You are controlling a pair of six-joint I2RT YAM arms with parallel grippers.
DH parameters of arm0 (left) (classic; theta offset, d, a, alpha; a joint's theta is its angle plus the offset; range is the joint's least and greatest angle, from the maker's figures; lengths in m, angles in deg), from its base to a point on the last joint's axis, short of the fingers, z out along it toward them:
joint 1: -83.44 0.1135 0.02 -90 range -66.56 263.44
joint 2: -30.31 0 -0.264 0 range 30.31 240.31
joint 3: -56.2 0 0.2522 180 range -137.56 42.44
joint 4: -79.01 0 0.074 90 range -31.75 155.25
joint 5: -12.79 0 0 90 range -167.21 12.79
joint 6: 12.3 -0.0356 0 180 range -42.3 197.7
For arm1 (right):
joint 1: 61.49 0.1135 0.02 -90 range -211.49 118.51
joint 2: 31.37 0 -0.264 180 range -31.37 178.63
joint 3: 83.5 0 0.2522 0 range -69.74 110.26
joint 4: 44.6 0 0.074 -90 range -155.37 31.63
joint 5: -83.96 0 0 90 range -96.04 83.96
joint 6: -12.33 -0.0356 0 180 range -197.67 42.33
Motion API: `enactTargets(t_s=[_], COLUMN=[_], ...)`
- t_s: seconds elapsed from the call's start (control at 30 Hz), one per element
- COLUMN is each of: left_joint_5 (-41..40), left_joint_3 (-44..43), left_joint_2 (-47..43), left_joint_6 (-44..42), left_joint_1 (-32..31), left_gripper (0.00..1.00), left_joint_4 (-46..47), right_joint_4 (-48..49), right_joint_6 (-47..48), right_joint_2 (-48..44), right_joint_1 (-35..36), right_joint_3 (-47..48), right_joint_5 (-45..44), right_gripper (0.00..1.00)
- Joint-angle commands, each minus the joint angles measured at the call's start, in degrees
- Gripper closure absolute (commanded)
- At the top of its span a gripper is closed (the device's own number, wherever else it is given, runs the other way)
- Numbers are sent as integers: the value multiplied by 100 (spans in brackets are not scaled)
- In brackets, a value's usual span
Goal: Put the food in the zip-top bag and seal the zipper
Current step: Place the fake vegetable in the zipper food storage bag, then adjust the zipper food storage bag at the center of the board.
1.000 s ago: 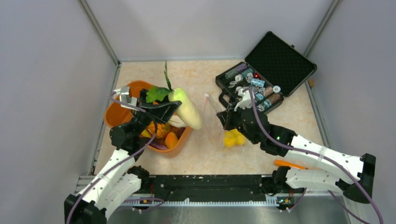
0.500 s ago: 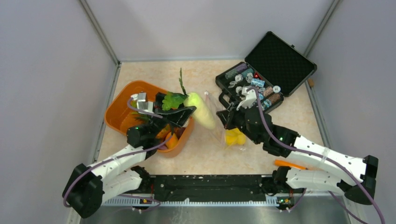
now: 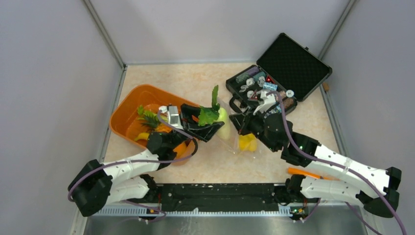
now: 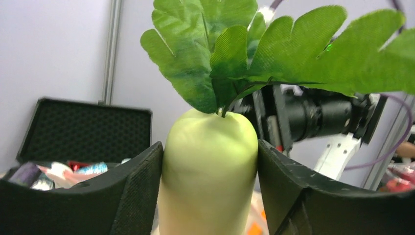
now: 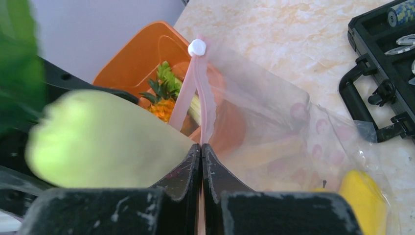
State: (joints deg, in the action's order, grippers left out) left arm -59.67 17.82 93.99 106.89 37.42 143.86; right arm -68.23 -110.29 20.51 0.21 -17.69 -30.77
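- The left claw (image 4: 208, 188) grips the radish (image 4: 208, 161) across its smooth, pale green, rounded body. Ribbed black pads (image 4: 132, 196) press in on either side, and veined, lobed fabric leaves (image 4: 274, 49) fan out from its top.
- From above, the radish is held in the air between the tub (image 3: 128, 105) and the bag (image 5: 274, 122), just beside the bag's mouth. Whether its tip is inside cannot be told.
- The right claw (image 5: 201, 152) is pinched tight on the zipper (image 5: 200, 98), a thin pinkish strip, and holds that edge of the bag up. A round white slider (image 5: 197, 47) sits at the strip's far end.
- The bag is clear, crinkly plastic with faint pink dots and rests on the marbled beige table (image 3: 195, 78). A glossy yellow lemon (image 5: 359, 196) lies inside it.
- The tub is smooth orange plastic with rounded corners. In it sits a bumpy orange pineapple (image 5: 164, 105) with a spiky green crown.
- A black case (image 3: 293, 63) stands open behind the right arm, its lid lined with dimpled foam and its tray full of small trinkets.
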Motion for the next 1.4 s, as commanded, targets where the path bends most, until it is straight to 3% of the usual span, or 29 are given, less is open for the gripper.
enactTargets(t_s=[0.0, 0.07, 0.17, 0.33, 0.5, 0.9, 1.07, 1.17, 1.27, 1.37], left_joint_5=[65, 133, 90, 109, 450, 415, -1348, -946, 87, -243], left_joint_3=[-294, -464, -560, -882, -1851, -2998, -3534, -3569, -3162, -2631], left_joint_2=[-277, -389, -649, -966, -901, -302, 15, -377, -1042, -1627], left_joint_6=[-903, -1077, -1244, -1692, -2375, -3619, -3355, -3155, -3009, -2770], left_joint_1=[-150, -161, -167, -162, -167, -171, -263, -267, -272, -267], left_gripper=[27, 20, 20, 13, 14, 17, 27, 20, 6, 1], left_joint_4=[-1378, -2017, -2480, -3614, -6079, -9257, -9771, -9456, -8340, -7439], right_joint_4=[185, 179, 155, 135, 34, -46, -240, -514, -852, -1437], right_joint_6=[-25, -17, 0, 21, 37, 235, 476, 742, 963, 754], right_joint_2=[-210, -221, -235, -266, -273, -262, -79, 101, 376, 685], right_joint_1=[-3, -3, -7, -4, -2, -8, -6, -1, -2, -67], right_joint_3=[76, 82, 97, 93, 136, 464, 823, 1061, 1249, 1491], right_joint_5=[31, 27, 0, -34, -3, 170, 201, -455, -1119, -1794], right_gripper=[100, 100, 100, 100, 100, 100, 100, 100, 100, 100])
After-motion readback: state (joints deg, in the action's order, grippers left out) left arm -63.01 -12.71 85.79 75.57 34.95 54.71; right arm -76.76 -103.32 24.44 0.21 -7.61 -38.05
